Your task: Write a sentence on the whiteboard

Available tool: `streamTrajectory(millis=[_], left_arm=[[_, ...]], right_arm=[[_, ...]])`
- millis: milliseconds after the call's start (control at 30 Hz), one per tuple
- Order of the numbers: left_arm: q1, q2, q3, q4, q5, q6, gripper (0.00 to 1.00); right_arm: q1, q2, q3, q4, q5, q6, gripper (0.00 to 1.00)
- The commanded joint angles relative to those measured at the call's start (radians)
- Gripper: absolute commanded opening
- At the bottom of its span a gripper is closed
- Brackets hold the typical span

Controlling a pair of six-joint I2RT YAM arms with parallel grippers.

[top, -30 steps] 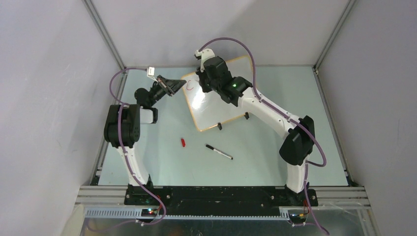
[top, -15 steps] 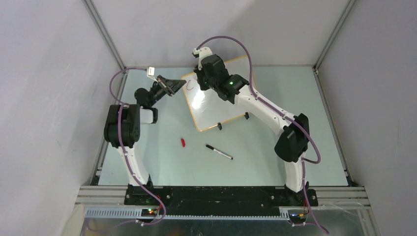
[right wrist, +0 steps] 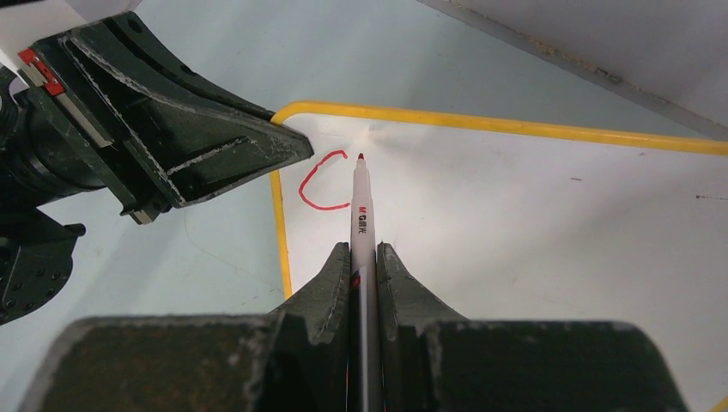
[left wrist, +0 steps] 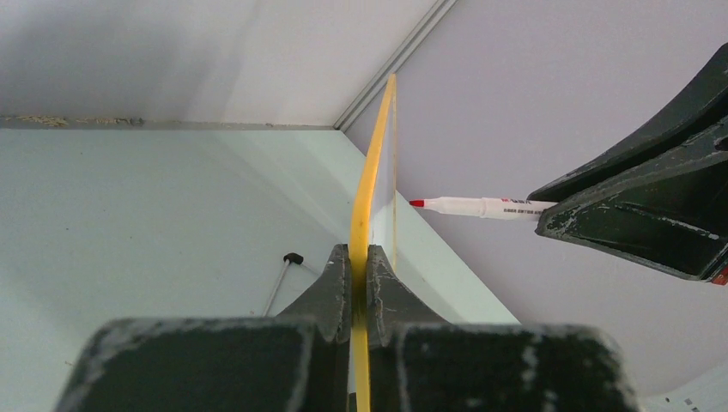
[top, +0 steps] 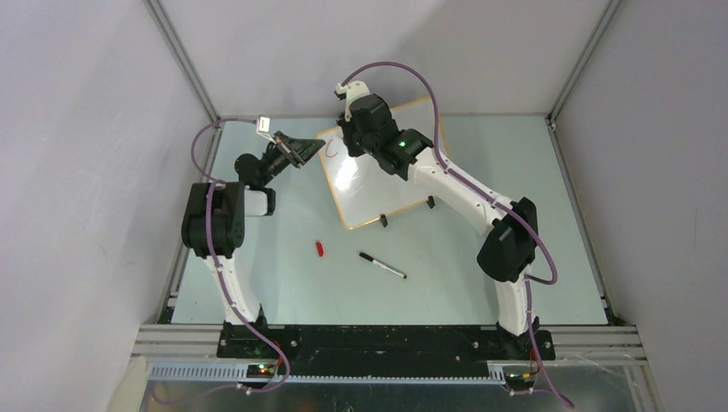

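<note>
Shows the whiteboard [top: 378, 184] standing tilted at the far middle of the counter [top: 481, 283], pinched at its yellow left rim by the fully closed left pincer [left wrist: 359, 257]. Shows the right pincer [right wrist: 365, 253] clamped tight around a red marker [right wrist: 359, 206], tip poised just right of a lone red "C" [right wrist: 303, 184] near the top-left corner, all there is of the sentence; cannot tell whether the tip touches. Judged an early stage: first letter done, second not yet begun. Calls next for pressing the tip down and drawing a stroke beside the "C", board held steady. Also shows, well apart on the counter, a black pen [top: 382, 265] and a red cap [top: 319, 249].
</note>
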State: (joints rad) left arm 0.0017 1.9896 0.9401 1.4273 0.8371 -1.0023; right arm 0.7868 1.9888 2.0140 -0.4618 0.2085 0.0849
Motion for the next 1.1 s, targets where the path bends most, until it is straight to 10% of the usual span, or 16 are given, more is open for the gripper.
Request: streamTrajectory(millis=[0, 1067], left_arm=[[-0.023, -0.022, 0.01, 0.037, 0.047, 0.051, 0.0], [-0.023, -0.024, 0.011, 0.036, 0.049, 0.053, 0.0]], right_arm=[[-0.006, 0.021, 0.06, 0.003, 0.007, -0.011, 0.0], [-0.011, 0.016, 0.009, -0.006, 0.015, 0.001, 0.0]])
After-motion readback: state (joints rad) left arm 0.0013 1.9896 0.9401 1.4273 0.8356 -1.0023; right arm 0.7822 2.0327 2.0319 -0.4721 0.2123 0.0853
